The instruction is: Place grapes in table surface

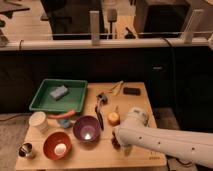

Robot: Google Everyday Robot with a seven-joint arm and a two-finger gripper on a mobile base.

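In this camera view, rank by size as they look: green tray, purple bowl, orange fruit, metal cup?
Largest first:
green rectangular tray
round purple bowl
round yellow-orange fruit and small metal cup look alike, so unranked.
The gripper hangs just below the fruit.

Dark low wall (60, 62), perhaps glass (65, 20) above

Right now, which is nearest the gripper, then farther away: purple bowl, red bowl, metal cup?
The gripper is over the table front, right of the bowls.
1. Purple bowl, just left.
2. Red bowl, farther left.
3. Metal cup, far left corner.
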